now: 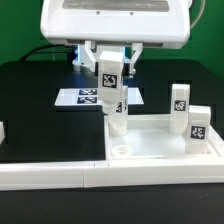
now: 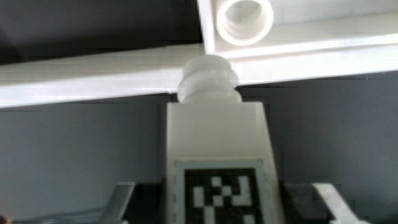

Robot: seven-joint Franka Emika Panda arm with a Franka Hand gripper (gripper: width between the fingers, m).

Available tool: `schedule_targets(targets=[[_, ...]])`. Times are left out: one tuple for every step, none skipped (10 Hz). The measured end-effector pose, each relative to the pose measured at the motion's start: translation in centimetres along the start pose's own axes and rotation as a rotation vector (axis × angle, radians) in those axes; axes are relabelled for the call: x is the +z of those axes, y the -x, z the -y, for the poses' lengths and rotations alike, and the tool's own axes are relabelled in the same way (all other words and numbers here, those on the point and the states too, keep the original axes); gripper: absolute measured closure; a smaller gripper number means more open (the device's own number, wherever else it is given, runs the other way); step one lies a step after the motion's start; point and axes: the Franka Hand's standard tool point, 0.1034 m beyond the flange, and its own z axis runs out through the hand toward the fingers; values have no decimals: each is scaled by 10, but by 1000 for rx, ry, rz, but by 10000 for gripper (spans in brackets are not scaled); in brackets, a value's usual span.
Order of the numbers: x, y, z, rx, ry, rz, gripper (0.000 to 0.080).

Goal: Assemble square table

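- Gripper (image 1: 109, 82) partly closed around one tagged leg (image 1: 112, 100); leg held upright, narrow round end down
- Square table top (image 1: 150, 142) lies on the black table, against the white border rail (image 1: 60, 172) at the front
- Leg tip hovers high above the near corner of the top; wrist view shows round corner socket (image 2: 244, 15) beyond the tip, not yet under it
- Two more legs (image 1: 180, 98) (image 1: 199, 122) stand at the exterior view's right, apparently on the top
- Judgement: centre tip over socket first, keep leg vertical, then lower slowly; off-centre contact would catch on the raised rim
- Marker board (image 1: 82, 97) behind, not involved
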Motion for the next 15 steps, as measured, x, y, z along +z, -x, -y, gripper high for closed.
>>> schedule_targets(targets=[[6,2,11,-5,-9,-27,512],[9,0,25,10,-24,-50,512],[11,-3,37,17,-36,-60,512],[10,-6,37,21,-39,-55,512],[10,-6,36,20,-37,-55,512],[11,-5,36,20,-37,-53,512],[11,-5,36,20,-37,-53,512],[11,-5,34,15,-35,-54,512],[4,-9,7,-112,-4,-97,512],[0,-4,-26,-128,-1,-105,512],[2,1,-29,-114,-30,-105,512],[6,5,-27,-96,-52,-102,512],[9,8,-26,-86,-62,-102,512],[16,15,-20,-85,-68,-92,512],[25,21,-13,-88,-75,-77,512]])
